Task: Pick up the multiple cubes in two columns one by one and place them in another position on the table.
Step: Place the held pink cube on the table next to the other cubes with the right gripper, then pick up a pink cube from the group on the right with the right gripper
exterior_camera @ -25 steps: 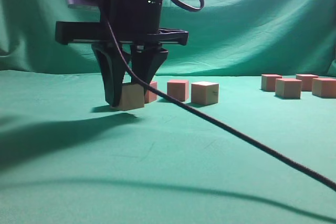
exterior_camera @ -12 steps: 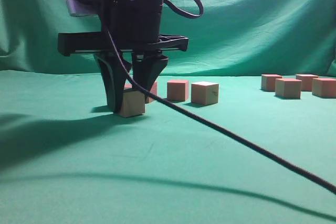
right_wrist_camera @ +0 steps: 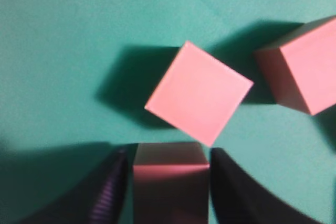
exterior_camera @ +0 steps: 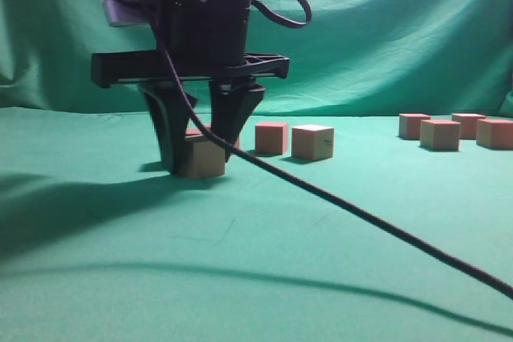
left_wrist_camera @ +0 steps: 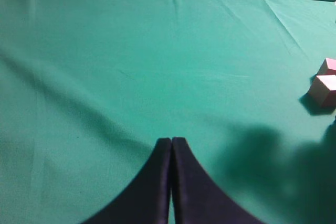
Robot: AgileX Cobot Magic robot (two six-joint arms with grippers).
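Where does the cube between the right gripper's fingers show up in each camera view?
Exterior: the cube sits on the table, left of centre, under the right gripper.
Left wrist: not in it.
Right wrist: bottom centre.
Shared landmark: the neighbouring cube just behind it.

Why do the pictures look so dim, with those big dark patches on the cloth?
Exterior view: the arm's broad shadows fall across the teal-green cloth table. Right wrist view: the small pink-red foam cubes look soft and blurred, each casting a dark shadow. Left wrist view: murky shadow lower right.
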